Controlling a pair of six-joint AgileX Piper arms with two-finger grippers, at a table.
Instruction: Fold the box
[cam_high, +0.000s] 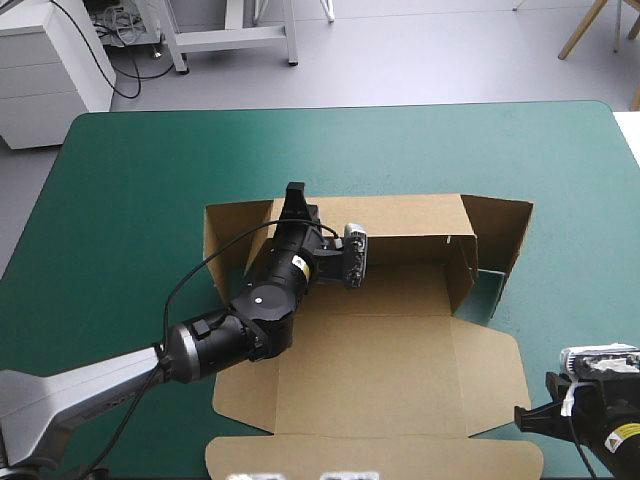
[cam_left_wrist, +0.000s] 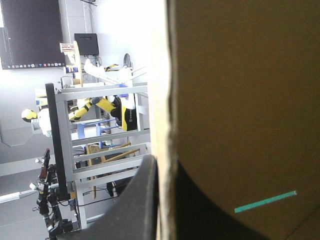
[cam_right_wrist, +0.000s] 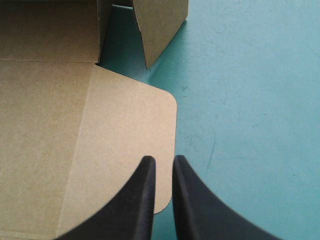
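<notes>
The brown box (cam_high: 380, 350) lies in the middle of the table with its far wall (cam_high: 400, 215) raised and its lid flat toward the near edge. My left gripper (cam_high: 294, 192) reaches over the box floor to that wall's top edge, near its left end. In the left wrist view the board (cam_left_wrist: 240, 100) fills the right half, one black finger (cam_left_wrist: 135, 210) is on its near side, and the left gripper (cam_left_wrist: 162, 172) is shut on the wall. My right gripper (cam_high: 522, 415) hovers at the lid's right flap (cam_right_wrist: 125, 130). The right gripper (cam_right_wrist: 164, 162) is slightly open, holding nothing.
The box's right side panel (cam_high: 505, 240) stands raised and angled outward, with a strip of teal-green cover (cam_high: 488, 285) showing inside it. The left side panel (cam_high: 225, 240) stands up too. Bare cover (cam_right_wrist: 250, 100) lies to the right of the lid flap.
</notes>
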